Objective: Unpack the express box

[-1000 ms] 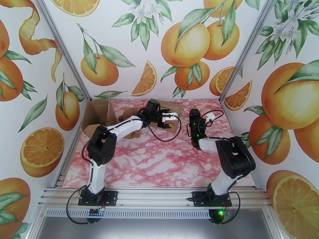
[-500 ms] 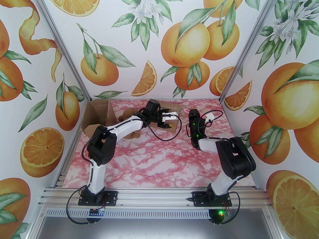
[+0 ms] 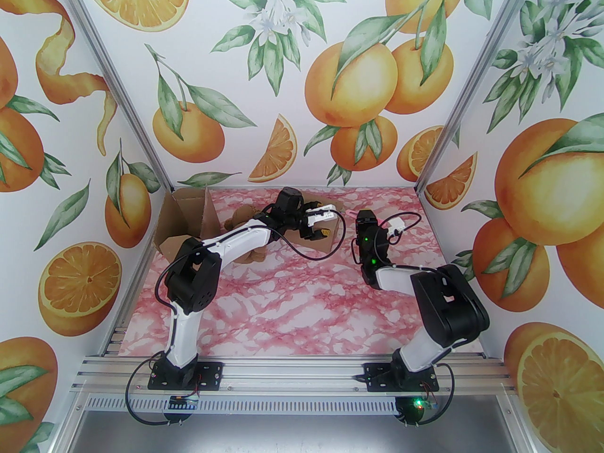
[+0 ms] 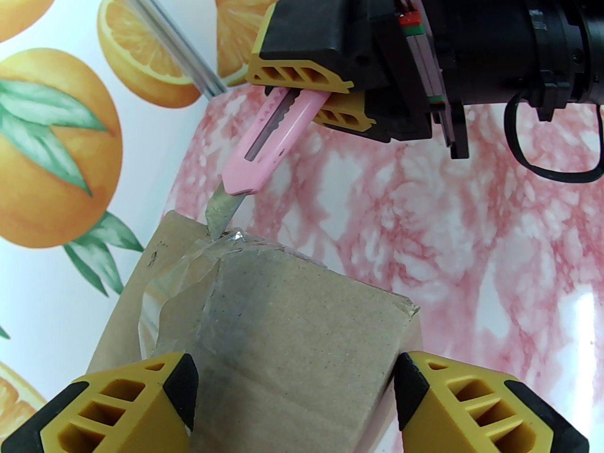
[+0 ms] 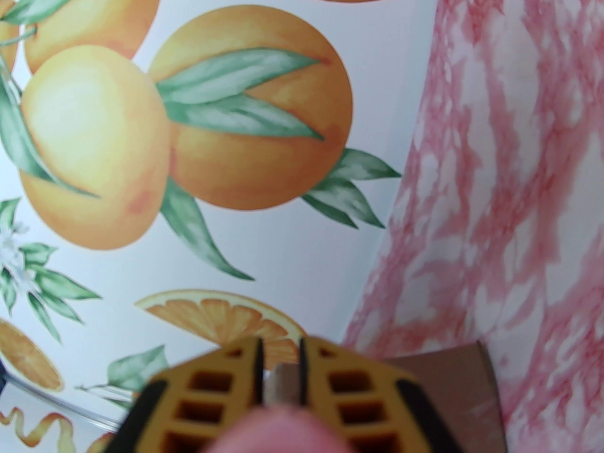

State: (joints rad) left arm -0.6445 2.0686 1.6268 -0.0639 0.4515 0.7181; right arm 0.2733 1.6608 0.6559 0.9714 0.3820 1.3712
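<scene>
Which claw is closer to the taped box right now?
Left. The left claw straddles the taped box, one finger at each side. The right claw hangs off its far corner, gripping the pink cutter whose blade tip meets the tape.

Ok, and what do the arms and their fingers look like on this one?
Both the left arm and right arm have glossy white links between chunky black joints, with a thin black cable looping loose and a green light near the wrist. The fingers are yellow wedges with hollow ribbed cells, faced in black.
</scene>
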